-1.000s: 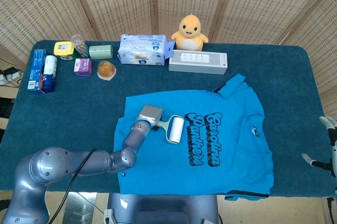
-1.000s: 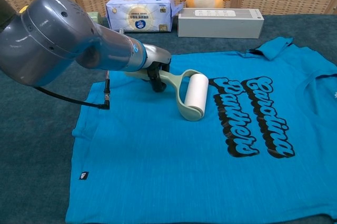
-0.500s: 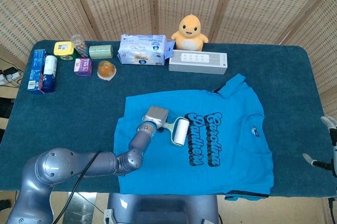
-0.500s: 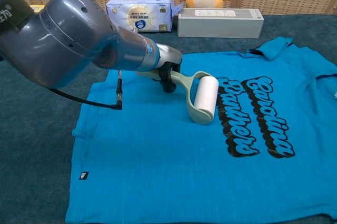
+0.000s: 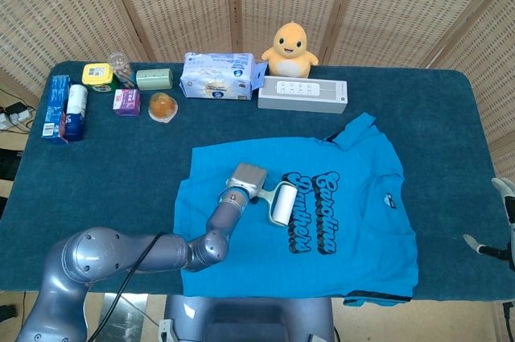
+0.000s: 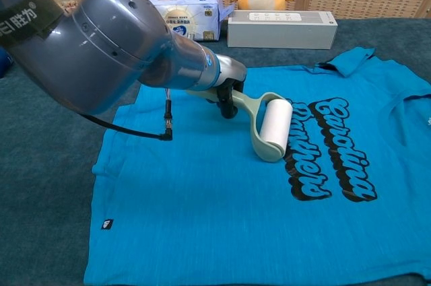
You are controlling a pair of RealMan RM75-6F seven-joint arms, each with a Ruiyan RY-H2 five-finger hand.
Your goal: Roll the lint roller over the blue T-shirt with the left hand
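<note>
A blue T-shirt (image 5: 346,237) (image 6: 222,219) with black lettering lies flat on the dark blue table. My left hand (image 5: 246,179) (image 6: 225,84) grips the pale green handle of the lint roller (image 5: 282,202) (image 6: 275,128). The white roll rests on the shirt at the left edge of the lettering. My right hand (image 5: 503,221) shows only partly at the table's right edge, away from the shirt, with fingers apart and nothing in it.
Along the back stand a tissue pack (image 5: 219,76), a yellow plush duck (image 5: 292,48) and a white box (image 5: 302,95). Small jars and boxes (image 5: 113,88) and a blue carton (image 5: 55,108) sit at the back left. The left arm (image 6: 114,50) fills the chest view's left.
My left hand has pushed the lint roller to the right across the shirt, from the plain blue area up to the lettering. The right hand has stayed put.
</note>
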